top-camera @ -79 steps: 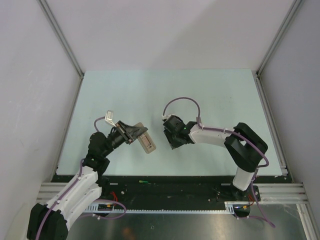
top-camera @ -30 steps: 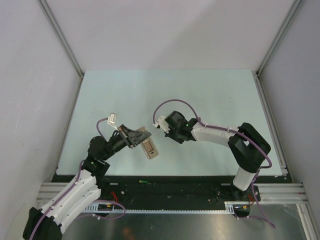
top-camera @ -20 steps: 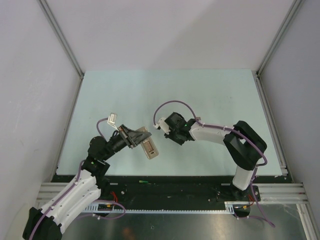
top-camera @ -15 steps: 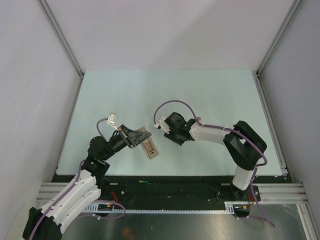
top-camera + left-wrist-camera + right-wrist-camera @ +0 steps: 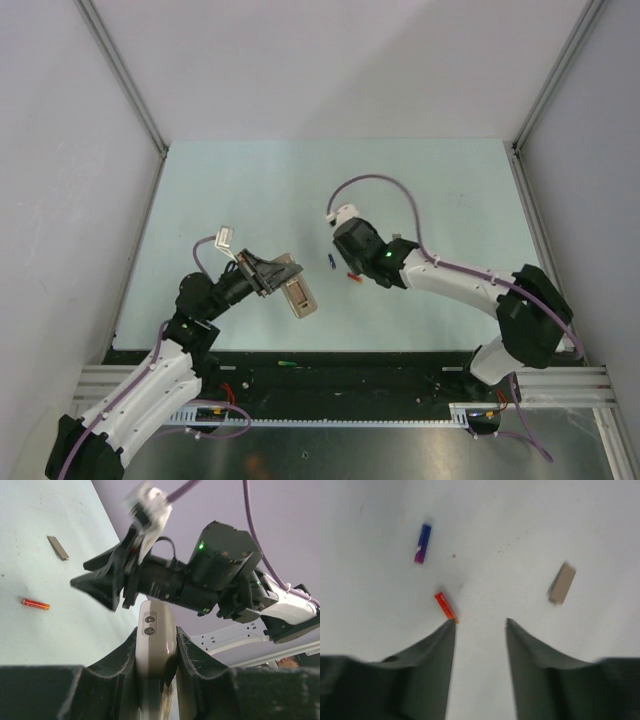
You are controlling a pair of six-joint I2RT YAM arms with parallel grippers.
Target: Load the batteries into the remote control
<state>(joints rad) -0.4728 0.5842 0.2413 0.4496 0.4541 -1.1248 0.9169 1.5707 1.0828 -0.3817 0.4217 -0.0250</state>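
Right end effector [image 5: 480, 623], jaws apart, hangs over the table [image 5: 530, 520] — the red battery [image 5: 445, 605] lies slanted just outside the gap, the blue battery [image 5: 422, 543] beyond. Left end effector [image 5: 157, 640] clamps the remote [image 5: 296, 288] aloft.

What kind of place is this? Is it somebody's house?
Probably not a house. It looks like a robot test bench in a lab: two robot arms mounted by metal rails, bare grey walls with metal frame posts, and a plain pale-green table.
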